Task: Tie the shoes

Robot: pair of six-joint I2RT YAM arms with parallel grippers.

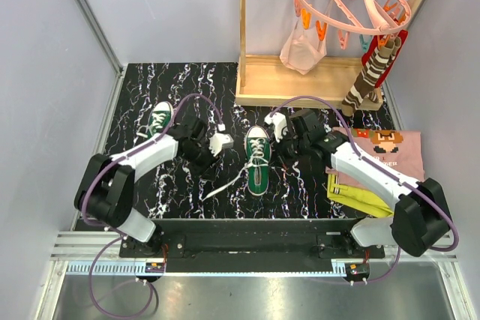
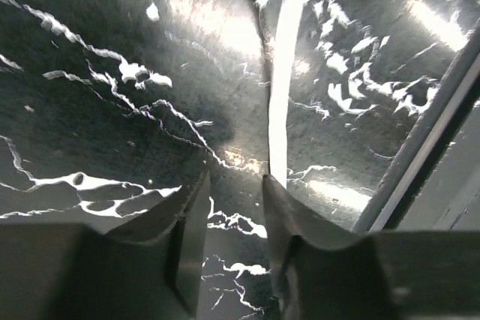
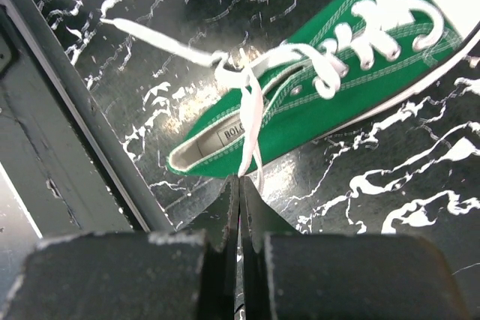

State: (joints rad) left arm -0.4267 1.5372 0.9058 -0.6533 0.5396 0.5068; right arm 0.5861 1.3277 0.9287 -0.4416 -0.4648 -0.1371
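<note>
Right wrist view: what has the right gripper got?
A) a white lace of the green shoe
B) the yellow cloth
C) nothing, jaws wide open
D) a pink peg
A: the right gripper has its jaws pressed together, and the white lace coming off the green shoe runs straight down into its fingertips.

white insole tag [image 3: 229, 136] inside the green sneaker [image 3: 330, 103], dark letters beginning "BOL", the rest hidden behind a white lace [image 3: 250, 121], pink shirt [image 1: 409, 161] at the right of the desk [image 1: 142, 84], pixel mushroom figure with one line of lettering beneath, too small to read
</note>
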